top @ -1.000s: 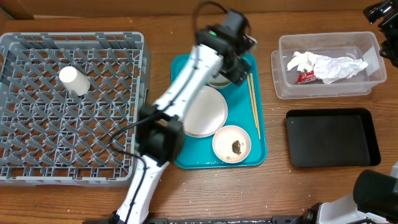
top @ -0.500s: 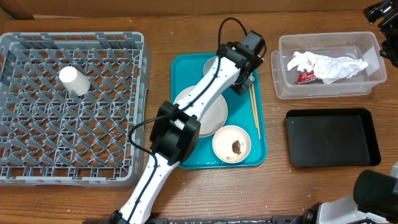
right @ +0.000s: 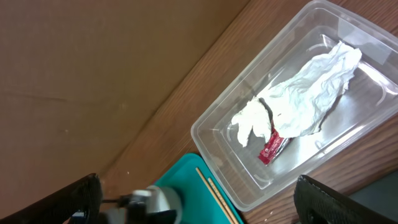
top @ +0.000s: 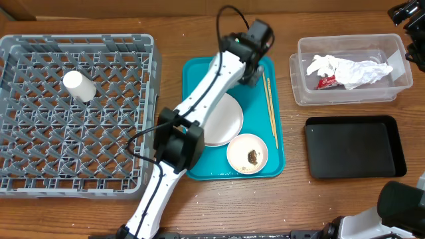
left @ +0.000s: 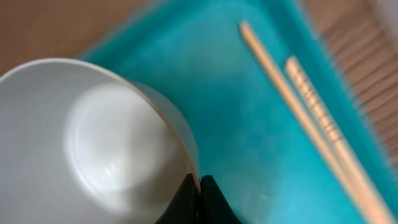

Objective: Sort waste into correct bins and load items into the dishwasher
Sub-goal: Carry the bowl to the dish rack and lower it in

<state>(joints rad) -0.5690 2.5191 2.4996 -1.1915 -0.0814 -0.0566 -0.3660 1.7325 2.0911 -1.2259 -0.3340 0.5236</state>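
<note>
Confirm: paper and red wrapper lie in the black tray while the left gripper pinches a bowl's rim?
No. Overhead shows the crumpled paper and red wrapper in the clear tub, not the black tray. The left gripper pinches the bowl by its rim.

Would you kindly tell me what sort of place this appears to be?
Probably a robotics lab tabletop staged for dish clearing, not a real kitchen: a grey dish rack, a teal tray of used dishes and a white robot arm stretched over it.

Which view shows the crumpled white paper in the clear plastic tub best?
Right wrist view: the crumpled white paper appears large, folds clear. Overhead shows it smaller; left wrist shows none of it.
</note>
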